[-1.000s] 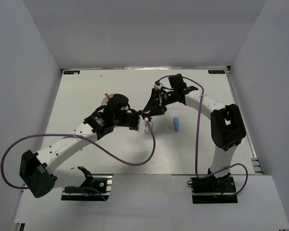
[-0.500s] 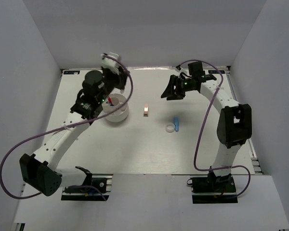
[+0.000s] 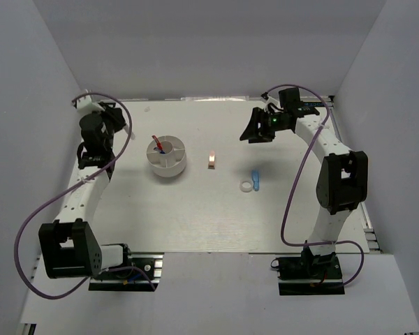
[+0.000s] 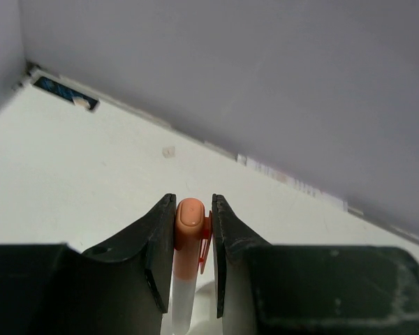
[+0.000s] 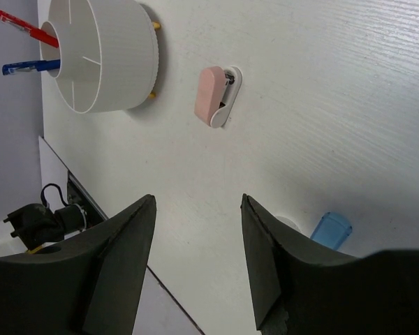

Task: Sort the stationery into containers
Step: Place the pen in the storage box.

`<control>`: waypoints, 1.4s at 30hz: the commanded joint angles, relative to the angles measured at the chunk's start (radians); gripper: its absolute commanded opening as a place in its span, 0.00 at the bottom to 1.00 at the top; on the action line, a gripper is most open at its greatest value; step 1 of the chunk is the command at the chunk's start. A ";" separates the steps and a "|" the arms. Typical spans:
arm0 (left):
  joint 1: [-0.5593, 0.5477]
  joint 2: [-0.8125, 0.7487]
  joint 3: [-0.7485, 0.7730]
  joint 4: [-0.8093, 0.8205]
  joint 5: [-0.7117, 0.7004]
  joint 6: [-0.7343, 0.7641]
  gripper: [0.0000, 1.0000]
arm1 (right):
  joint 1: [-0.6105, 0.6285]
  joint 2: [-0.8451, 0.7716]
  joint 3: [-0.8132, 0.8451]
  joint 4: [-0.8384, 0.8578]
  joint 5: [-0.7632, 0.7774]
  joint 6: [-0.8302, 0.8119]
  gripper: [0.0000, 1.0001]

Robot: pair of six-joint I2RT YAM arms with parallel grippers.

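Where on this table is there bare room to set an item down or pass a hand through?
The widest bare patch is the near half of the table, from its near edge up to the row of tub, tan clip and white ring. The gap between tub and clip is bare but narrower. It is tightest around the ring and light-blue eraser.

Left gripper (image 4: 193, 209) swings from table centre, passes over tub (image 3: 169, 169), ends at far-left corner near back wall. Right gripper (image 5: 197, 209) pulls back from centre to just right of it. Tub and clip (image 3: 211, 160), covered by arms before, now in plain view.
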 commanded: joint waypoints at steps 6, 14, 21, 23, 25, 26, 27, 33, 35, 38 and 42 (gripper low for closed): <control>0.023 0.016 -0.174 0.323 0.359 -0.167 0.00 | -0.005 -0.067 -0.022 0.001 0.017 -0.044 0.58; 0.023 0.105 -0.185 0.408 0.408 -0.083 0.00 | -0.011 -0.064 -0.037 0.005 0.019 -0.047 0.58; 0.023 0.156 -0.173 0.417 0.441 -0.077 0.00 | -0.014 -0.057 -0.053 0.016 0.010 -0.042 0.58; 0.023 0.180 -0.177 0.428 0.456 -0.109 0.00 | -0.009 -0.060 -0.063 0.028 -0.004 -0.041 0.58; 0.014 0.191 -0.188 0.435 0.465 -0.115 0.00 | -0.008 -0.062 -0.074 0.030 0.001 -0.039 0.58; 0.014 0.192 -0.196 0.440 0.465 -0.112 0.00 | -0.005 -0.060 -0.076 0.030 0.001 -0.041 0.58; 0.014 0.193 -0.200 0.452 0.465 -0.108 0.00 | -0.009 -0.059 -0.079 0.031 0.004 -0.041 0.58; 0.014 0.202 -0.234 0.428 0.436 -0.081 0.00 | -0.008 -0.064 -0.116 0.021 0.065 -0.096 0.56; 0.005 0.203 -0.246 0.431 0.433 -0.075 0.02 | -0.011 -0.068 -0.143 0.018 0.108 -0.131 0.56; 0.005 0.211 -0.260 0.437 0.439 -0.075 0.03 | -0.011 -0.080 -0.168 0.014 0.143 -0.171 0.55; 0.005 0.216 -0.276 0.446 0.445 -0.083 0.06 | -0.015 -0.108 -0.192 0.014 0.181 -0.188 0.55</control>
